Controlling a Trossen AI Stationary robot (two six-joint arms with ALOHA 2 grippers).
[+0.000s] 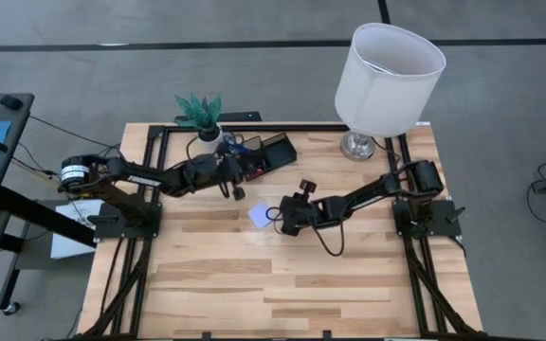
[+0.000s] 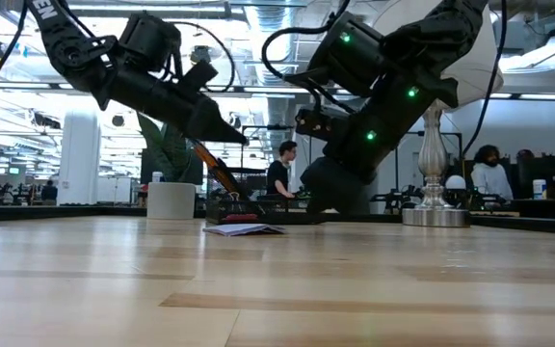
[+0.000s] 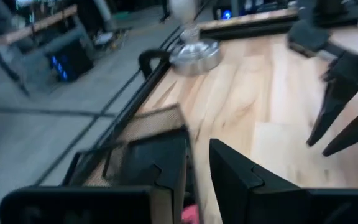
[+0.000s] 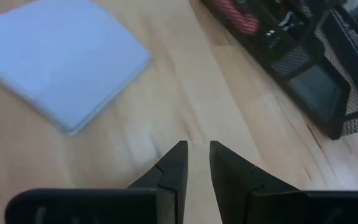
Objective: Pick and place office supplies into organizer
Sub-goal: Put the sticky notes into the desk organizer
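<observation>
Pale, banded wooden planks of the table (image 2: pixel 277 289) fill the near ground of the low view. Farther back, at twelve o'clock, lies the pale square note pad (image 2: pixel 243 229), flat on the wood. Both dark arms hang above it. Behind them stand a white plant pot (image 2: pixel 171 200), a silver lamp base (image 2: pixel 435 216), and seated people at desks in an open office with ceiling ducts.

From the high view, the table sits on grey carpet inside a black frame. The left gripper (image 1: pixel 233 186) hovers at the small black mesh organizer (image 1: pixel 265 153), which lies at about eleven o'clock from the table's middle, beside the green-leaved potted plant (image 1: pixel 200 114). The right gripper (image 1: pixel 285 216) sits just beside the note pad (image 1: pixel 260 216), near the centre. A large white lampshade (image 1: pixel 389 76) stands at one o'clock.

Only the left wrist view shows the organizer's mesh wall (image 3: pixel 157 121) close up, with the left fingers (image 3: pixel 232 180) standing slightly parted and nothing between them.

Only the right wrist view shows the right fingers (image 4: pixel 229 168) held narrowly apart over bare wood, empty, with the note pad (image 4: pixel 61 59) at ten o'clock and the organizer (image 4: pixel 309 81), with something red in it, at two o'clock.
</observation>
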